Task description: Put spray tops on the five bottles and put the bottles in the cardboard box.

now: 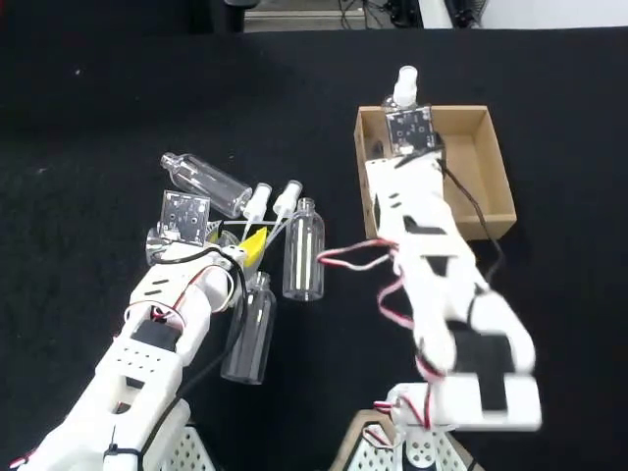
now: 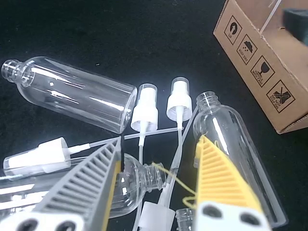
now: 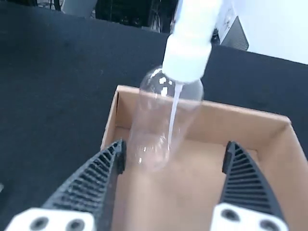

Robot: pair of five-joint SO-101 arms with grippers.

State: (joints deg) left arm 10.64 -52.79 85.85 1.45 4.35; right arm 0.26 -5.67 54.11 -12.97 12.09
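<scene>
Two arms rose from the bottom edge of the high view over a black table (image 1: 78, 118). Nearest, at lower centre-left, a first bottle (image 1: 250, 329) lay uncapped beside the left arm. Just above it the left gripper (image 2: 159, 192) hung over the clutter with its grey and yellow fingers (image 2: 226, 183) spread apart, clamping nothing. In the left wrist view a second bottle (image 2: 130, 185) lay beneath and between those fingers. Contact with either finger could not be determined.

A third bottle (image 1: 304, 250) lay just right of that gripper in the high view, neck pointing up the frame. Beyond the fingers a first spray top (image 2: 145, 108) and a second spray top (image 2: 179, 98) lay side by side, their thin tubes trailing back toward the gripper. A third spray top (image 2: 41, 154) lay at the left edge of the left wrist view. Farther off, at upper left of the high view, a fourth bottle (image 1: 206, 184) lay on its side, uncapped.

At upper right of centre sat the cardboard box (image 1: 498, 186), open upward. The right gripper (image 3: 174, 147) was poised over it, black fingers (image 3: 101, 173) well apart, gripping nothing. Farthest, a capped bottle (image 3: 154, 130) stood inside the box at its far wall, its white top above the rim.
</scene>
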